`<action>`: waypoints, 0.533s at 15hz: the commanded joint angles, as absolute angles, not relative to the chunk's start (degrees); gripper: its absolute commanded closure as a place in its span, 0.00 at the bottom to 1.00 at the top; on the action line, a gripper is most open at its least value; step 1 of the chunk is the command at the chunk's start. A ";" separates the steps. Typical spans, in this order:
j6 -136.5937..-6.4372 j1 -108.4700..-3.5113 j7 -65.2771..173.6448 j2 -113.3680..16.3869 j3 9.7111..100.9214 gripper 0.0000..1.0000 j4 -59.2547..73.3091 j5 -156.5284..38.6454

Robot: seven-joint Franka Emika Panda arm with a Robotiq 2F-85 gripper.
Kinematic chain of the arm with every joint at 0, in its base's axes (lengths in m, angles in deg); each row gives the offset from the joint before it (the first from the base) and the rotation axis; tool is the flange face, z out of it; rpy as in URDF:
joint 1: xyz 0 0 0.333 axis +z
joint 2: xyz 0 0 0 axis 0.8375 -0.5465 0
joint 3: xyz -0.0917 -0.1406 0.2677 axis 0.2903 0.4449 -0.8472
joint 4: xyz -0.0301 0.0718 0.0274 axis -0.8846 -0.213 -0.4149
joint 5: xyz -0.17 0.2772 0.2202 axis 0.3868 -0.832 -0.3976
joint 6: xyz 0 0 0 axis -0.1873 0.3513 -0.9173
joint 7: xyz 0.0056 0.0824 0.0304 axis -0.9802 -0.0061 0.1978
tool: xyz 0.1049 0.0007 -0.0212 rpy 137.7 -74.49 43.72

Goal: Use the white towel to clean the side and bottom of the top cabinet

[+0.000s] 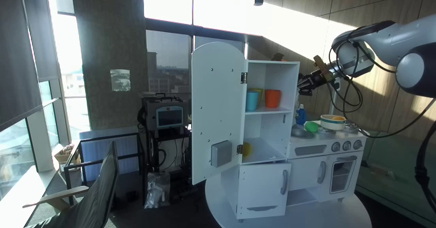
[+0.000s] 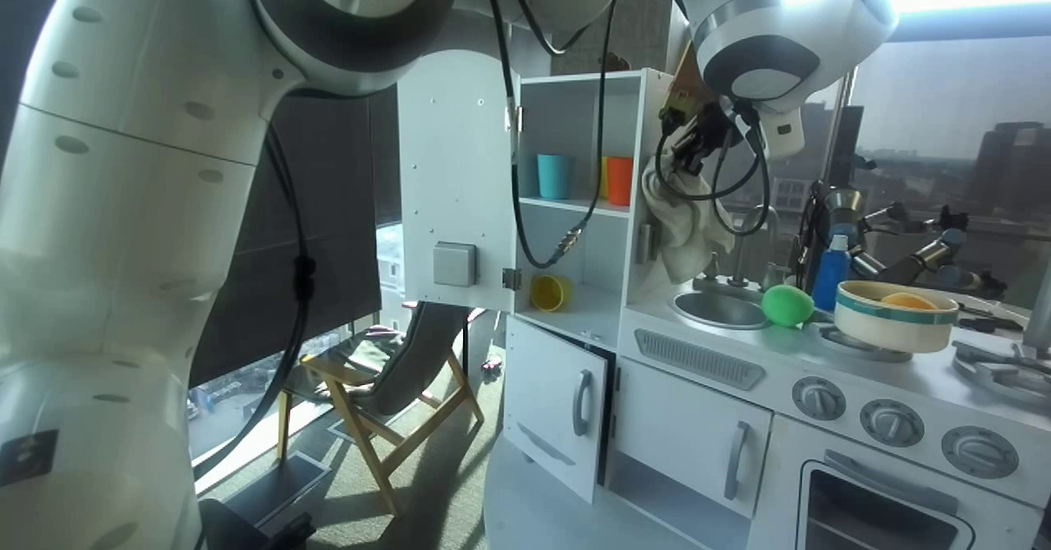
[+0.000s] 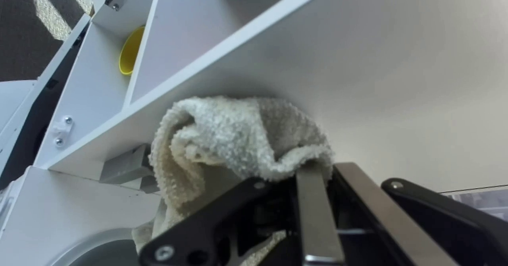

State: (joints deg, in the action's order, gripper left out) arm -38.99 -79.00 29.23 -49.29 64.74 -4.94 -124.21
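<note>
The white towel (image 3: 234, 135) is bunched in my gripper (image 3: 333, 168), whose fingers are shut on it. In the wrist view the towel lies against the outer side panel of the top cabinet (image 3: 397, 79), close to its front edge. In an exterior view the towel (image 2: 686, 226) hangs from the gripper (image 2: 688, 160) down beside that panel, above the sink. In an exterior view the gripper (image 1: 301, 87) is at the cabinet's right side, and the towel is mostly hidden behind the cabinet (image 1: 295, 71). The cabinet's tall door (image 1: 218, 112) stands open.
Blue (image 1: 252, 100) and orange (image 1: 272, 98) cups stand on the cabinet shelf. A yellow cup (image 2: 550, 293) lies lower down. A grey handle (image 3: 127, 164) sticks out below the towel. The sink (image 2: 722, 308), green object (image 2: 787, 305), blue bottle (image 2: 832, 272) and pot (image 2: 895, 320) are on the counter.
</note>
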 commanded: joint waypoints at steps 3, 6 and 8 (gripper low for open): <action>-38.41 -79.45 33.06 -42.64 66.01 0.95 -1.25 -127.22; -40.35 -78.96 34.13 -38.51 67.11 0.95 0.78 -127.20; -40.56 -78.65 34.45 -37.64 67.69 0.95 0.67 -126.92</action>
State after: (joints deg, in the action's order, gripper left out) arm -38.75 -79.36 32.50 -41.39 67.00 -2.29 -125.40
